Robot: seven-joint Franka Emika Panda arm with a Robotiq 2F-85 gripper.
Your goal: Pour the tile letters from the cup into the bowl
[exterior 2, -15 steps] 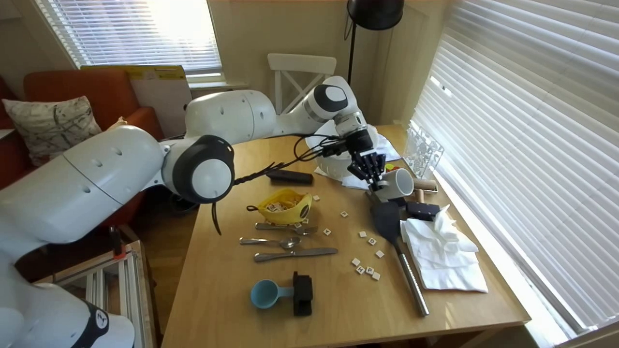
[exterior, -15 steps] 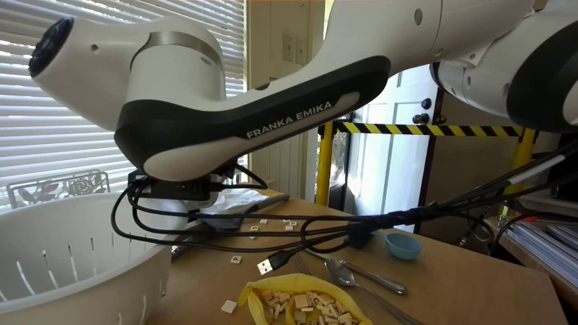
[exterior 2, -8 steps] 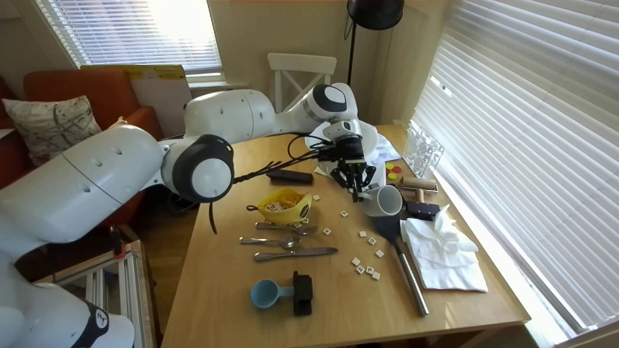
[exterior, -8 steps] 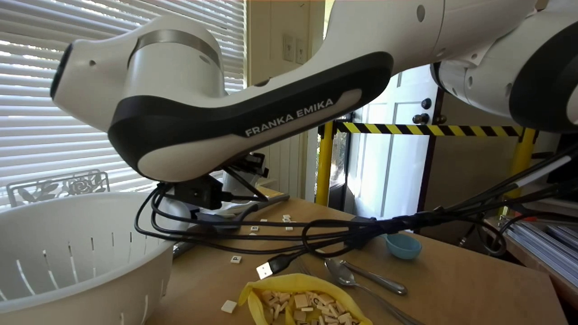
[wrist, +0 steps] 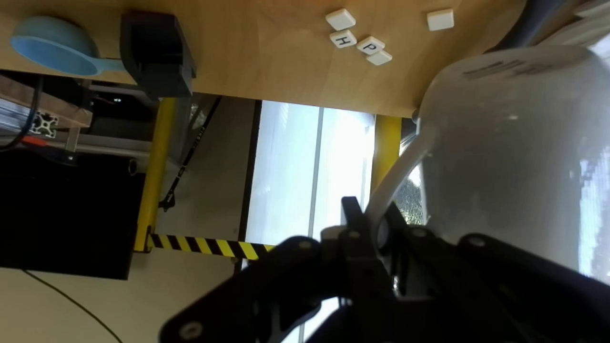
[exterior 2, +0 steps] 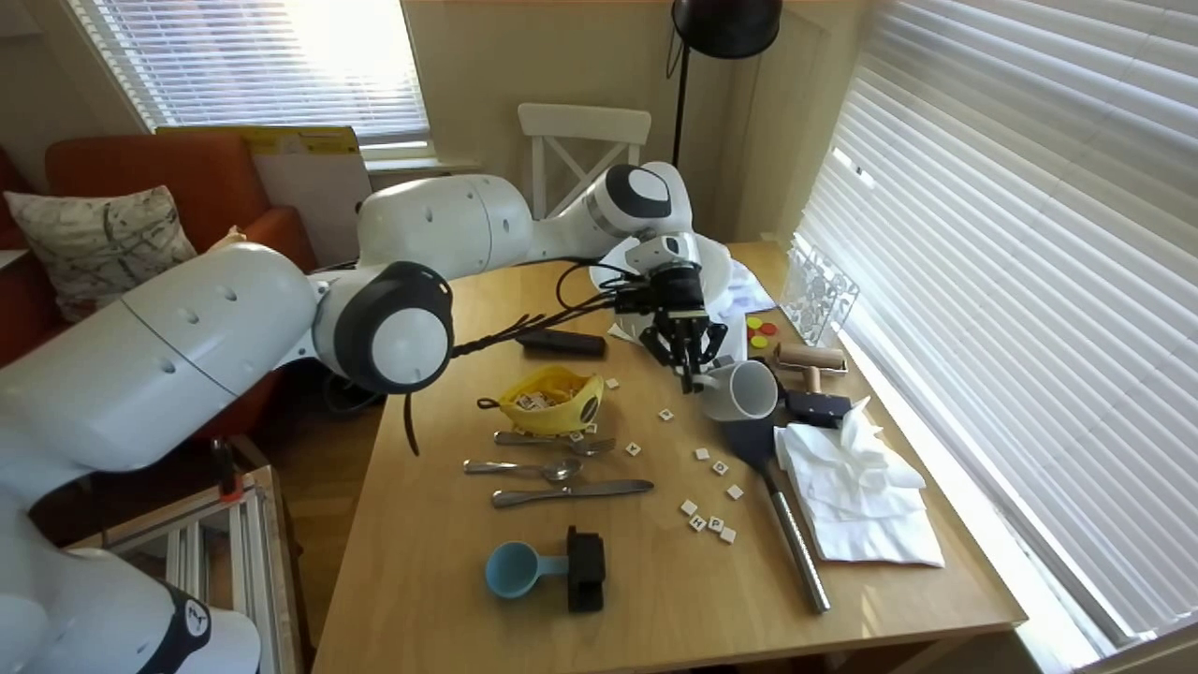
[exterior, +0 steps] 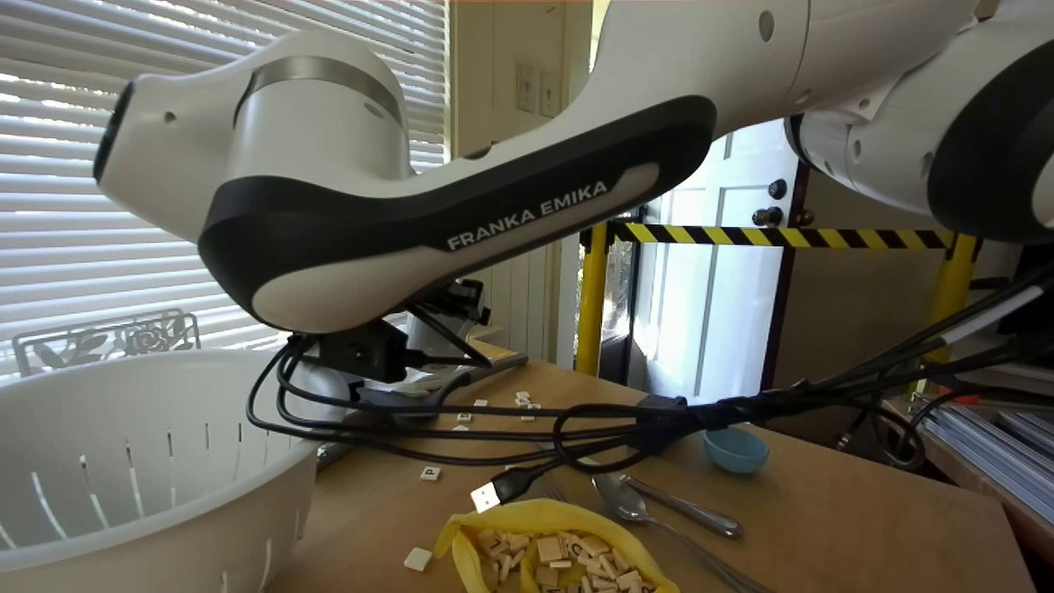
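Note:
My gripper (exterior 2: 693, 380) is shut on the handle of the pale cup (exterior 2: 741, 391), with the handle between the fingertips in the wrist view (wrist: 373, 209). The cup is held above the table, tilted, its mouth facing the camera in an exterior view; I see no tiles in it there. The cup's outer wall fills the right of the wrist view (wrist: 505, 157). The large white slitted bowl (exterior: 165, 535) stands at the left in an exterior view; it is partly behind the gripper in the exterior view (exterior 2: 713, 271). Loose tile letters (exterior 2: 697, 522) lie on the table, also in the wrist view (wrist: 343, 39).
A yellow dish (exterior 2: 552, 412) holds many tiles. A spatula (exterior 2: 791, 534), a white cloth (exterior 2: 861, 505) and a dark mallet head (exterior 2: 819, 407) lie near the cup. Cutlery (exterior 2: 571, 493) and a blue scoop (exterior 2: 513, 569) are on the table. Cables (exterior: 659, 412) hang from the arm.
Over the first half second the wrist turned and the cup moved left and nearer the camera in an exterior view, away from the bowl. Since then almost nothing has moved.

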